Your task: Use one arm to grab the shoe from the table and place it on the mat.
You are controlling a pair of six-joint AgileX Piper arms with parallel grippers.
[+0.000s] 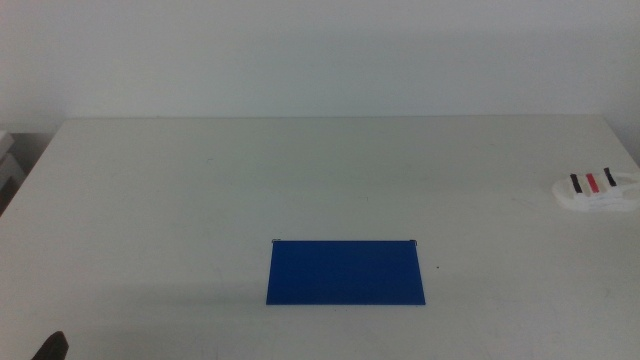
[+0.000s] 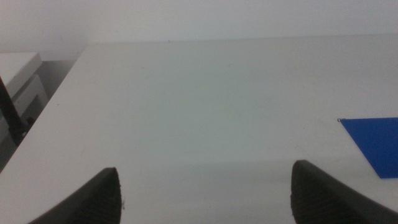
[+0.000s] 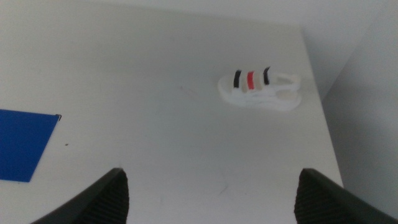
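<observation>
1. The bench (image 1: 200,200) is a plain, pale white-grey all over, without pattern; the wall (image 1: 320,50) across the top of the middle view is a similar flat off-white.
2. The mat (image 1: 345,271), lower centre of the middle view, is a solid deep blue.
3. The shoe (image 1: 595,192), at the right edge of the middle view, is white, crossed by three straps in the order black, red, black.
4. The left gripper (image 2: 205,196) and right gripper (image 3: 211,196) both show dark, near-black jaws; no markings are visible.
</observation>
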